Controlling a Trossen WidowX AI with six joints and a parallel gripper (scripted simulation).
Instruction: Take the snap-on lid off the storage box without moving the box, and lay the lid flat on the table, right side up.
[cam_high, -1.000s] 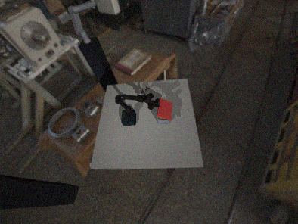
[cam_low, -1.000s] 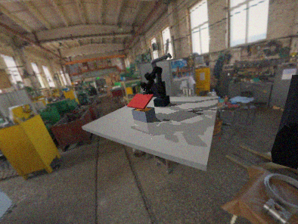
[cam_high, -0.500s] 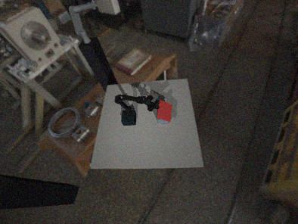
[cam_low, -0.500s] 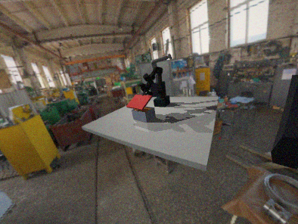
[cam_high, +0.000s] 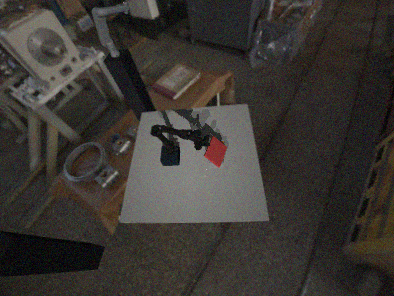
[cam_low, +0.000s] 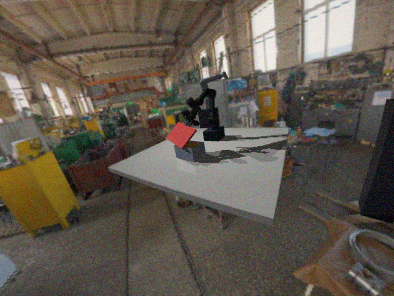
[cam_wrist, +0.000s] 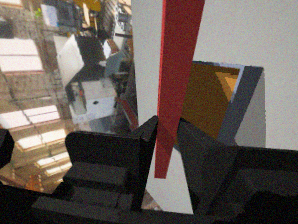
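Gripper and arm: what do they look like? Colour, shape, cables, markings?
The arm is matte black, slim jointed links on a blocky dark base. The gripper is black too, with two chunky angular fingers tapering to wedge tips. No cables, labels or markings show.
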